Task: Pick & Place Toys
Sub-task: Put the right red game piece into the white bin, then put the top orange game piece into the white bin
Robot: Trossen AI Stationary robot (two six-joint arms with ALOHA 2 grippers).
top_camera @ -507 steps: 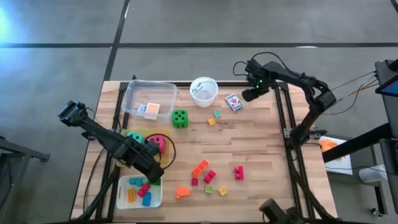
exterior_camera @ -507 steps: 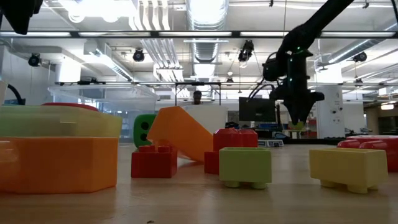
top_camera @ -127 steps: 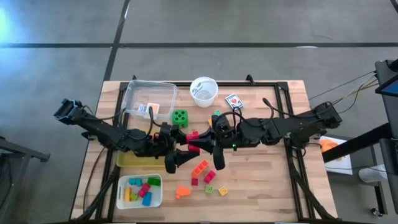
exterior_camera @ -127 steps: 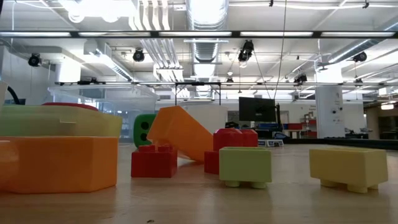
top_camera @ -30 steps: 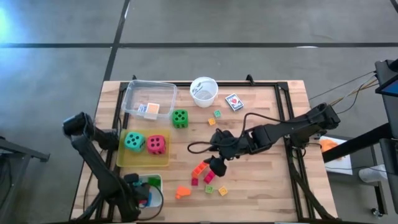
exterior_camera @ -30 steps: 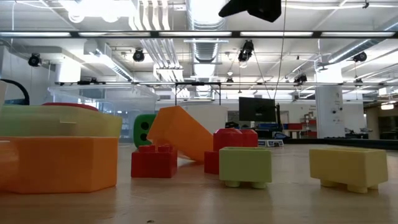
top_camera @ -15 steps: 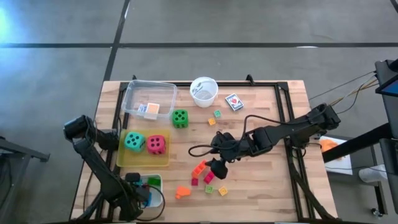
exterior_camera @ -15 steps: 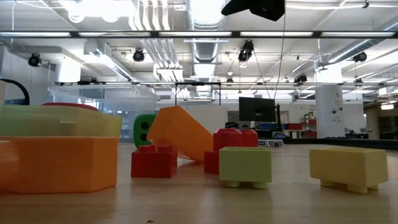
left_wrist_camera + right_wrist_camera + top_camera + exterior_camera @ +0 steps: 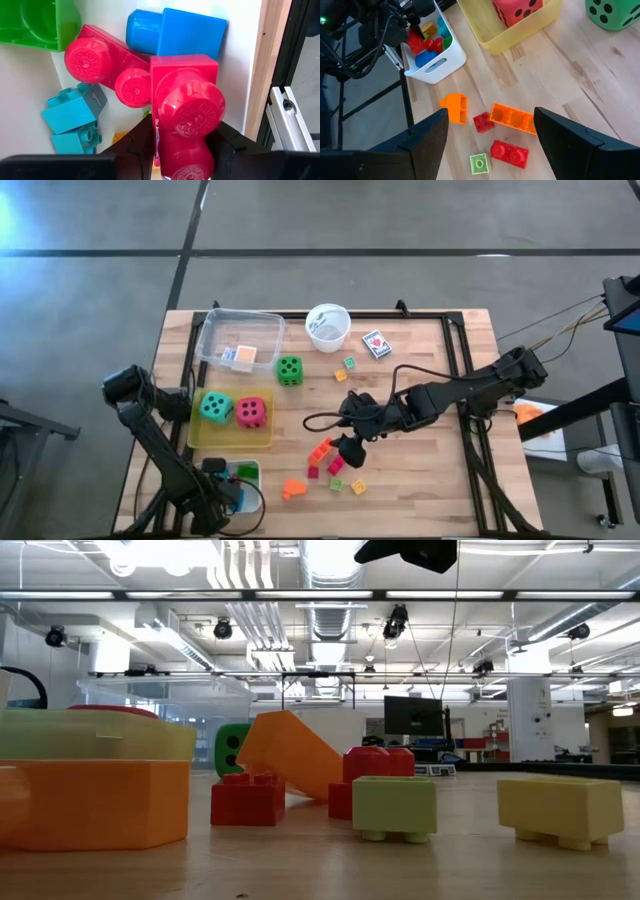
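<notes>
Left gripper [image 9: 175, 145] over white tray [image 9: 252, 468], fingers clamping red block [image 9: 186, 107]; right gripper [image 9: 490, 130] spread wide above orange block [image 9: 514, 118], long axis crosswise.

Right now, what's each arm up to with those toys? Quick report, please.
Left gripper over the white tray, fingers shut on a red block. Right gripper open above the loose blocks. Nothing in the way.

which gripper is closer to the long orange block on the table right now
Right. The right gripper hovers open just beside the long orange block, while the left gripper is over the white tray, shut on a red block.
</notes>
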